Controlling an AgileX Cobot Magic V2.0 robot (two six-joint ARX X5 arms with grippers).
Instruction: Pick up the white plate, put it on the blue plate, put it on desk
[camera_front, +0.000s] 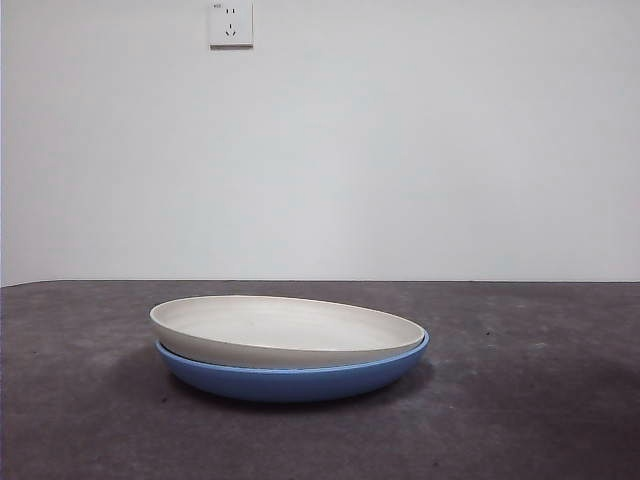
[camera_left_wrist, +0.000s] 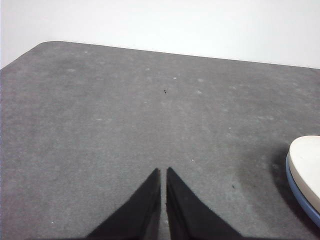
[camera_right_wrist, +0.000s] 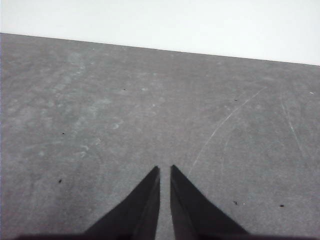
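Observation:
The white plate (camera_front: 285, 328) lies nested on the blue plate (camera_front: 290, 380), slightly tilted, near the middle of the dark grey desk (camera_front: 520, 400). Both plates also show at the edge of the left wrist view: the white plate (camera_left_wrist: 307, 162) over the blue plate (camera_left_wrist: 300, 197). My left gripper (camera_left_wrist: 163, 170) is shut and empty above bare desk, apart from the plates. My right gripper (camera_right_wrist: 164, 167) is shut and empty above bare desk (camera_right_wrist: 150, 110), with no plate in its view. Neither gripper shows in the front view.
A white wall with a power socket (camera_front: 230, 23) stands behind the desk. The desk's rounded far corner (camera_left_wrist: 47, 45) shows in the left wrist view. Faint scratches mark the desk surface (camera_right_wrist: 225, 122) in the right wrist view.

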